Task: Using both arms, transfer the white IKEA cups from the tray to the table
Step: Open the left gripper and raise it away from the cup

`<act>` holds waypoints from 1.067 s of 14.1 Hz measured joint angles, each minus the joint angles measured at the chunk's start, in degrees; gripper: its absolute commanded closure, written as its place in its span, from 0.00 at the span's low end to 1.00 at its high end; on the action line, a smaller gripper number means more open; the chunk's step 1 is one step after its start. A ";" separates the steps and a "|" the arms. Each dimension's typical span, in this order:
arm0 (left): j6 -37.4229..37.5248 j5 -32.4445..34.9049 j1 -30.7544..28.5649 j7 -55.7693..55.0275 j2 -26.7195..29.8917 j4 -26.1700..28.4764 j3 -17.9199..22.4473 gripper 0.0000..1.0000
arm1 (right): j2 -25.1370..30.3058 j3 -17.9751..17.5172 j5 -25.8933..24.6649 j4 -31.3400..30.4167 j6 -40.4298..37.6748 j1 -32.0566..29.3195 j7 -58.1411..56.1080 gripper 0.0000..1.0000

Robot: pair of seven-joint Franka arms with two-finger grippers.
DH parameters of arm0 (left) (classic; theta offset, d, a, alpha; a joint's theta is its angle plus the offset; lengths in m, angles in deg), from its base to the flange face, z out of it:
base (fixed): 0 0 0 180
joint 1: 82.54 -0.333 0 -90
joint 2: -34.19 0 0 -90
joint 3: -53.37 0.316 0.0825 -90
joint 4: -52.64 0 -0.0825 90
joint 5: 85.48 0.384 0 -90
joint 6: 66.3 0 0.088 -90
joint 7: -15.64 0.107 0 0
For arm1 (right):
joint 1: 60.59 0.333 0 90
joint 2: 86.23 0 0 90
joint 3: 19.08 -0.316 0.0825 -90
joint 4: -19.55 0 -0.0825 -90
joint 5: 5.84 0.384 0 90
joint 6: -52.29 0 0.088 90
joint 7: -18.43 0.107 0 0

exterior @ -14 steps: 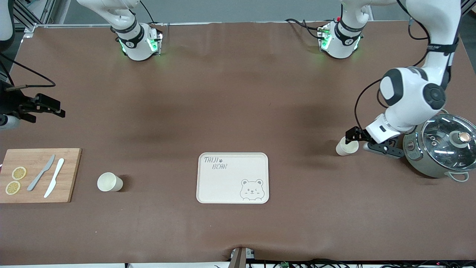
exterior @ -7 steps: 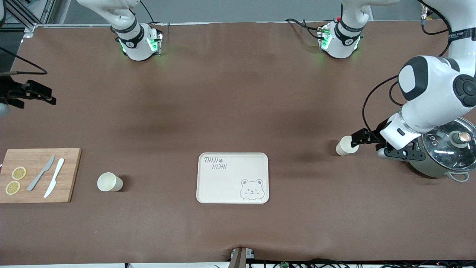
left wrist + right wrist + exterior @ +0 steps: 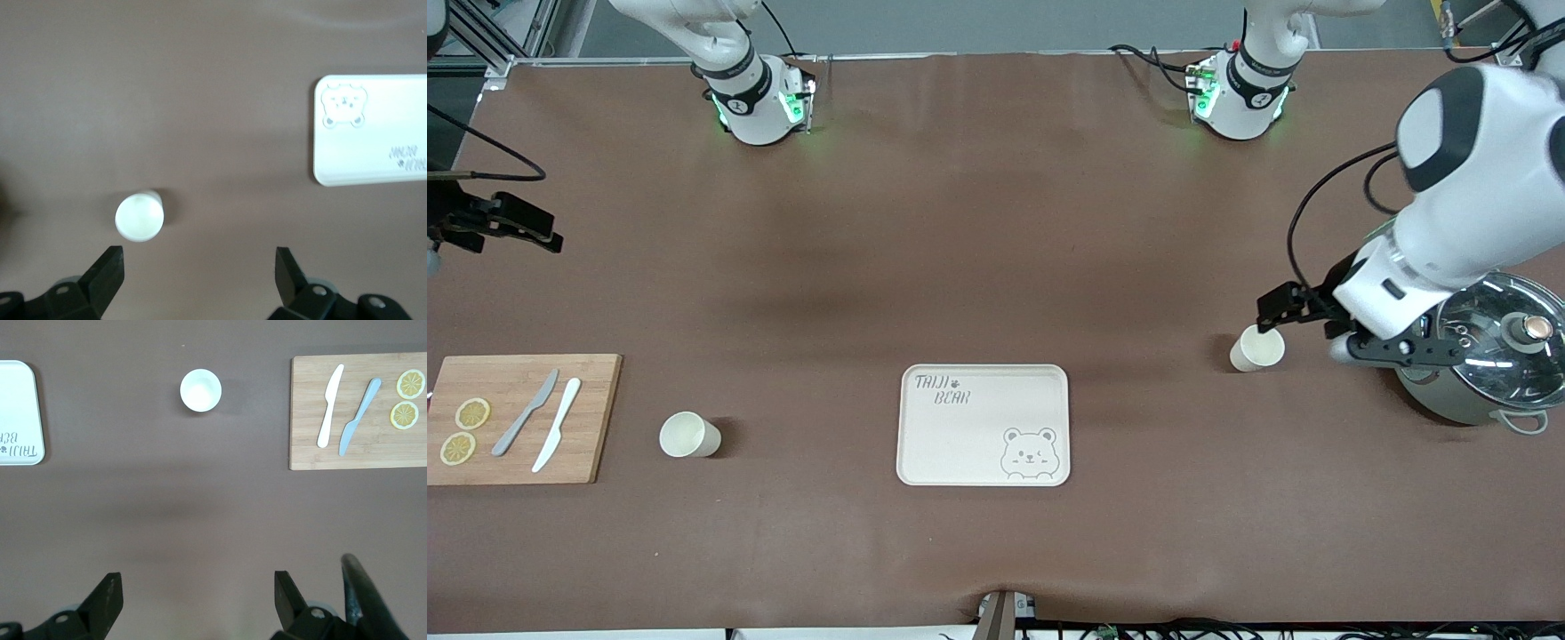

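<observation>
Two white cups stand upright on the brown table. One cup (image 3: 1257, 348) (image 3: 139, 217) is near the pot. The other cup (image 3: 688, 435) (image 3: 200, 389) stands between the cutting board and the beige tray (image 3: 983, 425). My left gripper (image 3: 1385, 352) (image 3: 199, 270) hangs open and empty above the table between the first cup and the pot. That cup lies near one finger (image 3: 107, 270), not between the two. My right gripper (image 3: 197, 603) is open and empty, high over bare table at the right arm's end. Only its wrist end (image 3: 503, 222) shows in the front view.
A grey-green pot with a glass lid (image 3: 1489, 351) stands close to the left hand. A wooden cutting board (image 3: 520, 418) (image 3: 358, 411) holds two knives and two lemon slices. The tray also shows in the left wrist view (image 3: 370, 130) and the right wrist view (image 3: 20, 413).
My left hand has risen and drawn back from the cup by the pot, and that cup stays put. My right hand has risen a little. Both grippers stay open.
</observation>
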 measured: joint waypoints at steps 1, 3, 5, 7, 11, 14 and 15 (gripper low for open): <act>2.92 0.46 -0.29 0.00 0.13 -2.10 0.04 0.00 | -0.03 0.00 -0.03 0.00 0.13 0.28 0.15 0.00; 6.25 1.20 -0.63 0.54 0.96 -4.18 0.29 0.00 | -0.02 0.04 -0.06 0.03 0.54 0.34 0.15 0.00; 9.73 2.20 -0.71 2.67 2.73 -4.71 0.38 0.00 | -0.02 0.06 -0.06 0.05 0.69 0.34 0.15 0.00; 12.63 3.61 -0.82 4.77 5.07 -4.81 0.47 0.00 | -0.02 0.06 -0.06 0.06 0.71 0.34 0.15 0.00; 13.84 4.94 -1.09 5.66 6.79 -4.74 0.51 0.00 | -0.02 0.06 -0.07 0.06 0.71 0.34 0.15 0.00; 13.73 7.38 -1.08 6.76 6.50 -4.57 0.39 0.00 | -0.02 0.02 -0.06 0.06 0.83 0.47 0.14 0.00; 13.58 7.60 -1.12 6.82 6.45 -4.57 0.39 0.00 | -0.02 0.02 -0.07 0.06 0.91 0.57 0.14 0.00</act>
